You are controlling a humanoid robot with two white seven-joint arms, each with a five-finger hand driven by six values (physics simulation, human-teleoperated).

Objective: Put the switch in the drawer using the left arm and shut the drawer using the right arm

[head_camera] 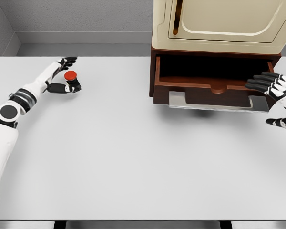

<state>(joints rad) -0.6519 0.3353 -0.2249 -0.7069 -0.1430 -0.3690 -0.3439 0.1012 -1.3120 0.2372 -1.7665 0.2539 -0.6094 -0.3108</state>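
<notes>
Switch (71,77), a small dark body with a round red button on top, sat on the white table (133,157) near its far left corner, well apart from the drawer (209,86). The left hand (62,76) reached in from the picture's left edge on a white arm with dark joint rings, and its black fingers (68,60) were spread around the switch: some extended past it on the far side, while the thumb lay along the near side, right beside the dark body (whether any fingertip actually pressed on it could not be told, and the hand did not look clamped on it). The drawer stood pulled out of a reddish-brown cabinet (155,71) at the table's far right, its interior dark and its front panel carrying a pale, glassy handle plate along the lower edge. A cream-coloured appliance (219,24) with a rounded door panel rested on top of that cabinet. The right hand (271,86) came in from the right edge, its fingers held straight and close side by side, holding nothing, their black tips laid at the right end of the drawer's front, just above the handle plate.
</notes>
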